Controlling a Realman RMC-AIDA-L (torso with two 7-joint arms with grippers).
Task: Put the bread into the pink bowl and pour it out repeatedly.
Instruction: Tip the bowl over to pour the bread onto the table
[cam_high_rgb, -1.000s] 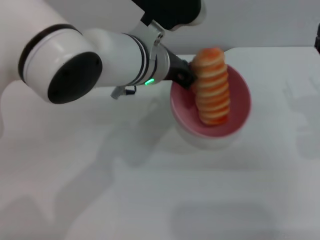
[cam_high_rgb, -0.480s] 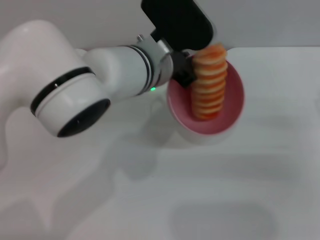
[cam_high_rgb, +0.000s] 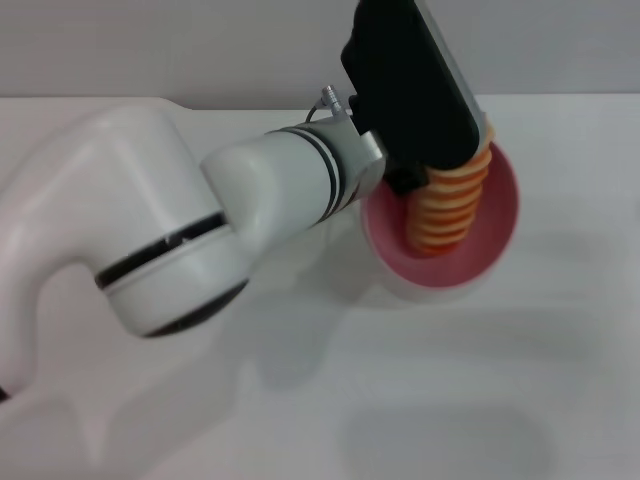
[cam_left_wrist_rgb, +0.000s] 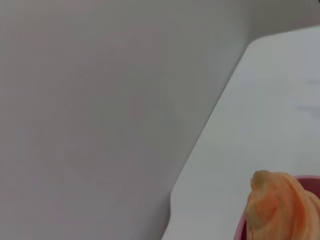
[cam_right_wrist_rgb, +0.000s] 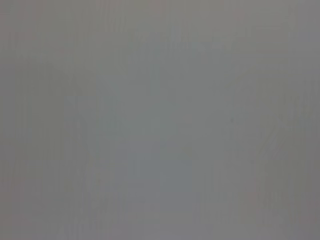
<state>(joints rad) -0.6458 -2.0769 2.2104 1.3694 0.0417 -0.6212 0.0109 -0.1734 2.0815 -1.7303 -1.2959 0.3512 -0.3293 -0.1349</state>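
Observation:
The pink bowl (cam_high_rgb: 497, 215) is tilted with its opening facing me, above the white table (cam_high_rgb: 300, 400) at the back right. The bread (cam_high_rgb: 452, 208) leans inside it, striped orange and cream, its upper end hidden behind my left arm's black wrist housing (cam_high_rgb: 410, 80). My left gripper (cam_high_rgb: 405, 183) is clamped on the bowl's left rim; only a small black part of it shows. In the left wrist view, the bread's end (cam_left_wrist_rgb: 280, 205) and a sliver of the bowl's rim (cam_left_wrist_rgb: 242, 227) appear in one corner. The right gripper is out of view.
My left arm's bulky white elbow (cam_high_rgb: 150, 240) fills the left half of the head view. The grey wall (cam_high_rgb: 200, 50) runs along the table's far edge. The right wrist view shows only flat grey.
My left arm has swung up and rolled, carrying the bowl slightly right. Its black wrist housing now covers the top of the bread, which still lies in the bowl.

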